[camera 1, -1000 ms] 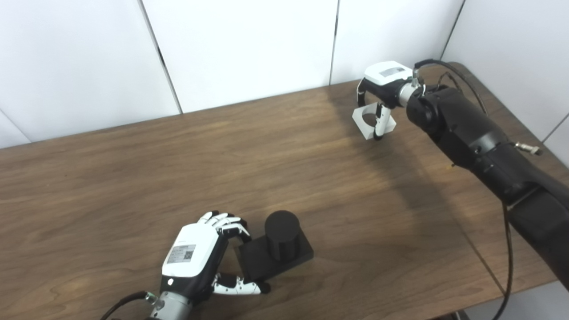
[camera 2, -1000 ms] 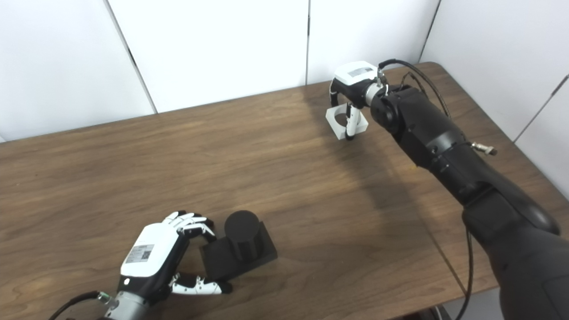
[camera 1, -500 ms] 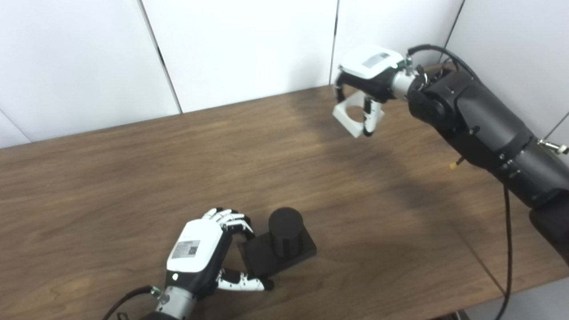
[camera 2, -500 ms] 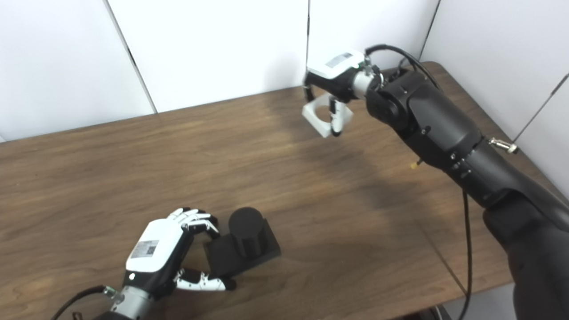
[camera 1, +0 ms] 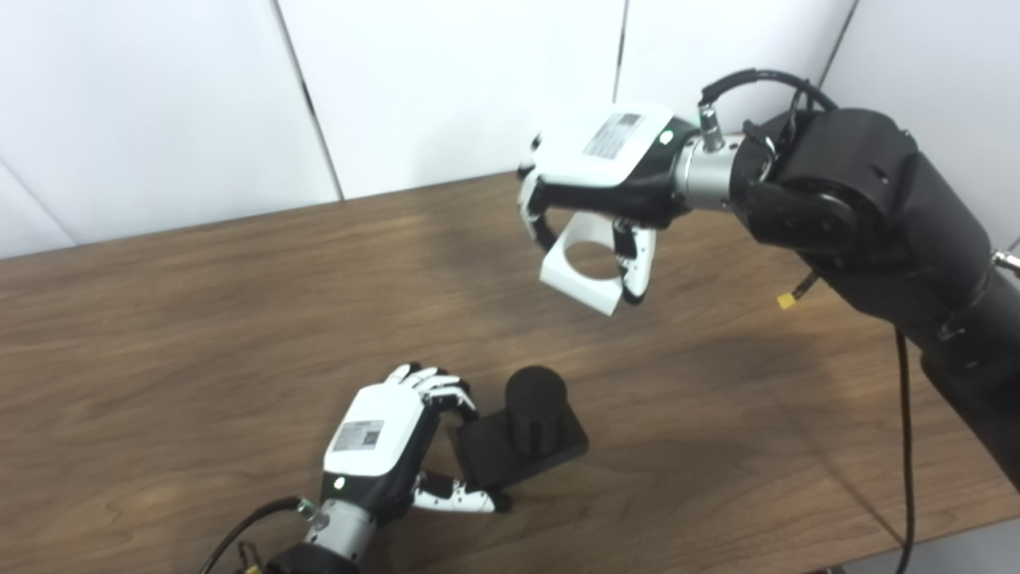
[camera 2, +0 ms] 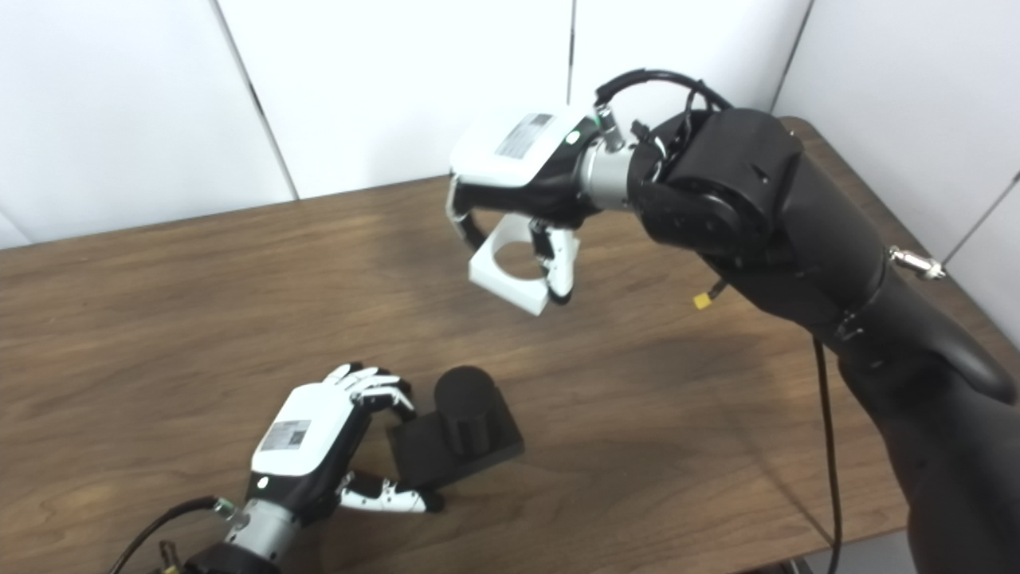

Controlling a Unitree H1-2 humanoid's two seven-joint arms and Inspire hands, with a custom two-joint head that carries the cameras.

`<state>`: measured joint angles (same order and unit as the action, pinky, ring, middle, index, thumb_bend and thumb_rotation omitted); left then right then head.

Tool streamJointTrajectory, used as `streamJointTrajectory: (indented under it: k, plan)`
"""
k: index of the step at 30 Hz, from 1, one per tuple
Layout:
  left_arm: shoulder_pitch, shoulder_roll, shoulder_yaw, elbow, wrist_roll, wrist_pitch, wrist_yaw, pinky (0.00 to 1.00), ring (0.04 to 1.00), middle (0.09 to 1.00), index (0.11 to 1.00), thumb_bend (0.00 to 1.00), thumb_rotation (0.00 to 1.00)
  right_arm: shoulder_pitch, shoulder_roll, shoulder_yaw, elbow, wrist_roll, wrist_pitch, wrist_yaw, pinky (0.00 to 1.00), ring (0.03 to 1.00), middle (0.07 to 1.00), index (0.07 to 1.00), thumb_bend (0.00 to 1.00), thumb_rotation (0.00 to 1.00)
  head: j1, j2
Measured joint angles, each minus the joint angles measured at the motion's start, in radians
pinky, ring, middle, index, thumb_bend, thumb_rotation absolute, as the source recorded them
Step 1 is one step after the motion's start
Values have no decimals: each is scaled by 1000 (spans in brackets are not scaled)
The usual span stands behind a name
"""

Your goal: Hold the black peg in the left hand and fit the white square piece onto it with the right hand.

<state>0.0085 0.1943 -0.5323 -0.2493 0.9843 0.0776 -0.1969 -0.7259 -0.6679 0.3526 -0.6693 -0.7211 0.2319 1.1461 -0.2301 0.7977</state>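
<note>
Right hand has swung a good way toward the middle of the table compared with a second ago, when it was out near the far right corner. It's also higher now, carrying the white square plastic piece with a round hole through it clear off the surface, tilted, with fingers on the left edge and thumb on the right edge. So that hand is clamped on the piece. Note the whole view has slid a bit too, so part of the shift is just the head camera moving.

Left hand sits at the near edge much as before, fingers curled at the far left corner of the matte black peg block (a stubby round cylinder standing on a flat oblong base) and thumb along its near left edge. It's wrapped on the base, block resting on the table and not lifted. The white piece hangs above and a little behind the peg, well apart from it.

Textures: the brown wood-grain table has a smooth laminate look, the peg block is dull and dark, the white piece is smooth and hard-edged. Both hands have glossy white shells on the back with black-and-white fingers.

Count: two hands, one white piece, one peg block, one table.
</note>
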Motion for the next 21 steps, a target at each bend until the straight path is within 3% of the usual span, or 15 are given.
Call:
streamJointTrajectory:
  k: [10,21]
  plan:
    - [-8,-14,-10,7,13,8,0,931,855,778,490,514,53,-23,61,30,-75,53,40,15,928,892,775,482,526,137,9,20]
    - [-10,-18,-12,7,17,22,-4,946,860,781,490,512,54,21,63,89,-80,62,51,15,942,901,777,484,524,132,5,38]
